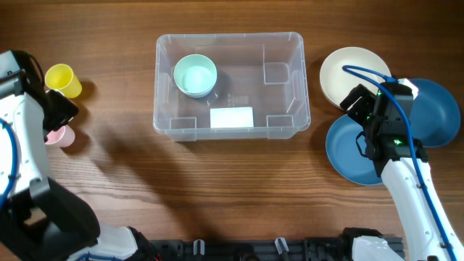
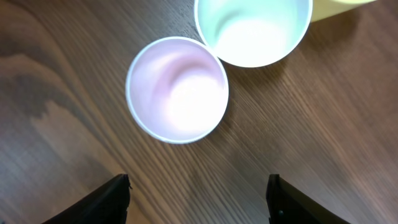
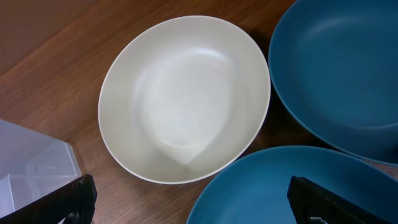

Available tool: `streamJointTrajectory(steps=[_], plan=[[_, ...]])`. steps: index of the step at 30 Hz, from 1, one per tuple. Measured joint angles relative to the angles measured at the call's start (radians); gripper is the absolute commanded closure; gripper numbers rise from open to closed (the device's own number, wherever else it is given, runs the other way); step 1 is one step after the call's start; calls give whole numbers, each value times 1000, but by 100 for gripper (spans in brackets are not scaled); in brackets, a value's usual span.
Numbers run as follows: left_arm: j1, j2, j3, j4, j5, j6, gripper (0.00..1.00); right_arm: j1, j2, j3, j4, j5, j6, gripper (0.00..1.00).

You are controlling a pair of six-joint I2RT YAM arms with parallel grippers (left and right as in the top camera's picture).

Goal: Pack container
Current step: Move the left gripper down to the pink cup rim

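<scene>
The container (image 1: 288, 85) is a large clear plastic bin at the table's middle, with a white label (image 1: 232, 117) on its base and a mint bowl (image 1: 196, 75) inside at the left. Its corner shows in the right wrist view (image 3: 31, 168). My left gripper (image 2: 198, 199) is open and empty, just short of a pink cup (image 2: 177, 90) and a mint cup (image 2: 252, 31). In the overhead view it (image 1: 59, 109) sits between the yellow cup (image 1: 64, 80) and the pink cup (image 1: 64, 136). My right gripper (image 3: 199, 202) is open and empty above the plates.
Right of the bin lie a cream plate (image 1: 346, 69) and two blue plates (image 1: 438, 109) (image 1: 348, 152). In the right wrist view they are the cream plate (image 3: 183, 99) and blue plates (image 3: 342, 68) (image 3: 273, 186). The right arm (image 1: 406, 181) overhangs them.
</scene>
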Motion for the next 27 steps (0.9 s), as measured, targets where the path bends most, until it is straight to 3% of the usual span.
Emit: streamJointTrajectory(steps=[11,27], plan=[[0,126,0,79,3,36,31,0,0,0,0,0,0,0],[0,133,-45,175,5,62,34,0,0,0,0,0,0,0]])
